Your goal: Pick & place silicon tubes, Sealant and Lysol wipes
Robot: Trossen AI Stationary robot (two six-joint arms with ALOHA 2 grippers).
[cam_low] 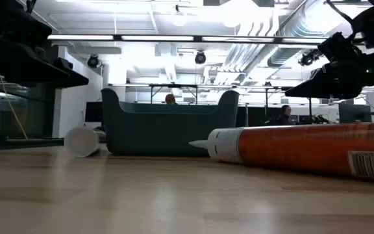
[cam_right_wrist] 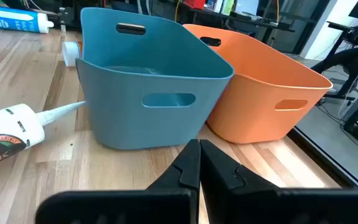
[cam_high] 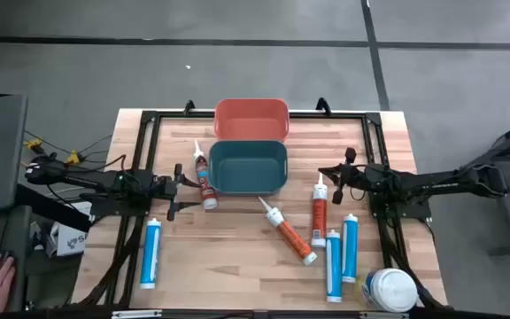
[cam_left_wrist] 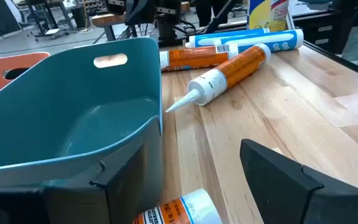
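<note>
The Lysol wipes canister [cam_high: 389, 289] stands at the desk's [cam_high: 237, 257] near edge, well away from the teal bin [cam_high: 248, 167] and towards the right arm's side. Between canister and bin lie two blue cartridges [cam_high: 342, 252] and two orange sealant tubes [cam_high: 301, 227]; a third blue cartridge [cam_high: 150, 252] lies on the bin's other side. A small orange tube [cam_high: 204, 183] lies just beside the bin, under the left hand [cam_high: 179, 191], whose fingers stand wide with nothing between them. The right hand [cam_high: 337, 175] hovers beside the bin, fingers pressed together, empty. The orange bin [cam_high: 251, 119] touches the teal bin's far side.
</note>
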